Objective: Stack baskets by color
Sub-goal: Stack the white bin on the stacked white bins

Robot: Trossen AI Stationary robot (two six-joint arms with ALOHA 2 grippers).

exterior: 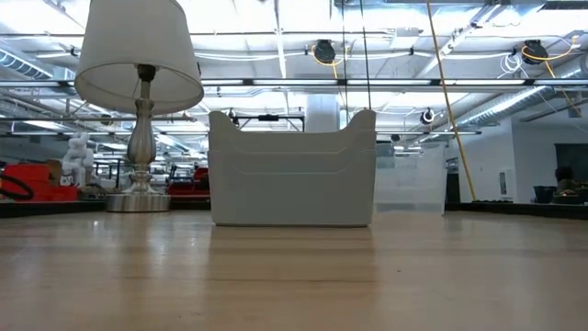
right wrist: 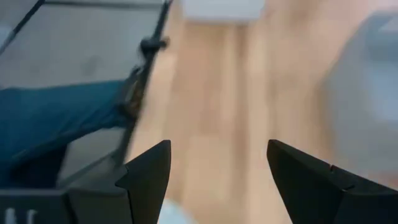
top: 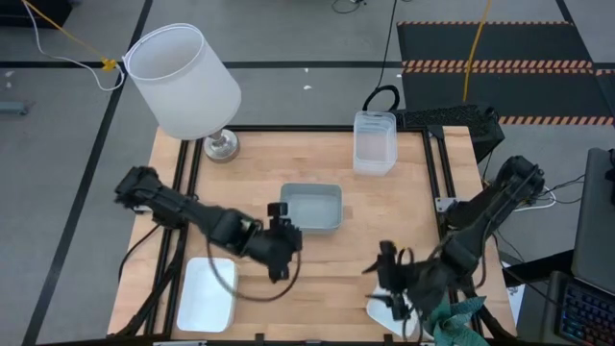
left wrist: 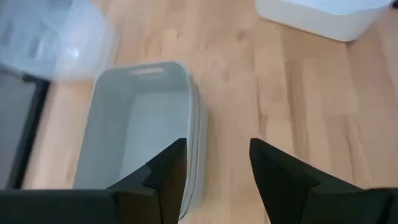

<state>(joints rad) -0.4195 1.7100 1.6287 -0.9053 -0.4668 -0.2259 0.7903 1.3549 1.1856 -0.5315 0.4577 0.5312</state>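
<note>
High view: grey-blue basket stack (top: pixel 310 209) at bench centre; left gripper (top: pixel 279 234) just beside its short end, fingers spread, apparently just off a basket. Clear stack (top: pixel 374 142) at far edge. White stack (top: pixel 208 293), near left corner. Right gripper (top: pixel 389 274) spread empty near the near right corner; white basket (top: pixel 384 312) beneath it partly hidden.

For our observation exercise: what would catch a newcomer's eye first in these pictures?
The big white lampshade on a silver-based lamp stands at the wooden table's far left corner. A grey-blue rectangular plastic basket sits mid-table, with the left hand open beside its left end. A clear plastic basket stands at the far edge.
</note>
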